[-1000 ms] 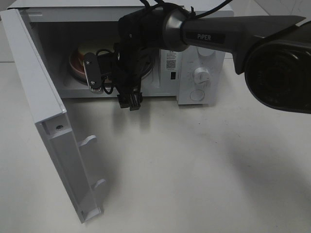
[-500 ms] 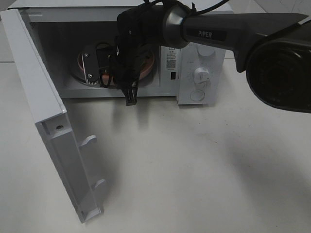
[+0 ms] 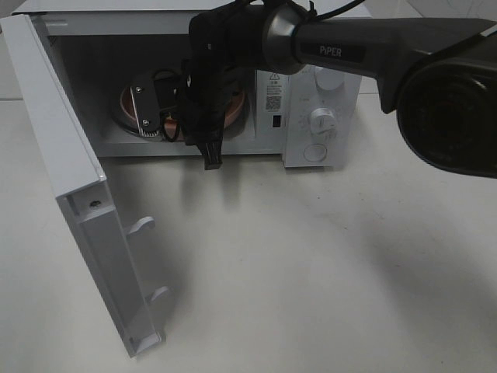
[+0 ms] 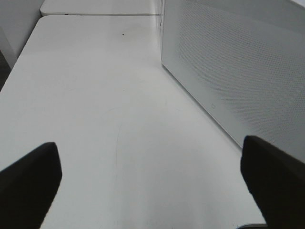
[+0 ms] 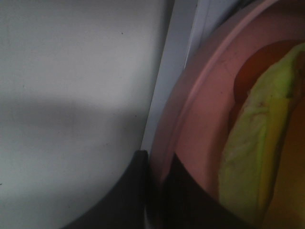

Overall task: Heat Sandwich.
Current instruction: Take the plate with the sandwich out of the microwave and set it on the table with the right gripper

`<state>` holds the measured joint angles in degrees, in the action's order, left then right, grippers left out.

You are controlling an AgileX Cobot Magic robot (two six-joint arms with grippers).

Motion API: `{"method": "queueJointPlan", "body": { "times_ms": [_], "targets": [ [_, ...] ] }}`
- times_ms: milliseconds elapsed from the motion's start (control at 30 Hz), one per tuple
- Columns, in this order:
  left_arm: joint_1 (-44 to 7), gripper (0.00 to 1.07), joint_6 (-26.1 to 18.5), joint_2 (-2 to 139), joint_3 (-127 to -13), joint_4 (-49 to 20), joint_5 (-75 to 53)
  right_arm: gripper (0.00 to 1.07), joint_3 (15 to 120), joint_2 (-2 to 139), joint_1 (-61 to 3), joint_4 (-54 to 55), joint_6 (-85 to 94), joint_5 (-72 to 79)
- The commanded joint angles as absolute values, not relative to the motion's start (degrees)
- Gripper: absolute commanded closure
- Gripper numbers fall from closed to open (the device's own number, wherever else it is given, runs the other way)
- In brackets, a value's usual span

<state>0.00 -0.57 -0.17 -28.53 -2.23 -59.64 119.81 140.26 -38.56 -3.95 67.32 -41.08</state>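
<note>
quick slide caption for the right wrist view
Right gripper pinching the rim of the pink plate that carries the sandwich, yellow-green filling showing.

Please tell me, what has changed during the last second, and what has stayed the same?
The right gripper, clamped on the rim of the pink plate, carried the plate and the sandwich deeper into the microwave, then almost stopped. It has not let go. The door stayed open and the microwave did not move.
</note>
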Motion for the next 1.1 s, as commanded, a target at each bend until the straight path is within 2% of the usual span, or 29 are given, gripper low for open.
{"method": "queueJointPlan", "body": {
  "times_ms": [33, 1100],
  "targets": [
    [0.0, 0.10, -0.7, -1.4, -28.4, -2.5, -59.4, 1.07, 118.1, 138.7, -38.7, -2.0, 68.3, -43.7],
    [0.0, 0.10, -0.7, -1.4, -28.4, -2.5, -59.4, 1.07, 97.3, 123.1, -38.7, -2.2, 78.3, -31.7]
  ]
}}
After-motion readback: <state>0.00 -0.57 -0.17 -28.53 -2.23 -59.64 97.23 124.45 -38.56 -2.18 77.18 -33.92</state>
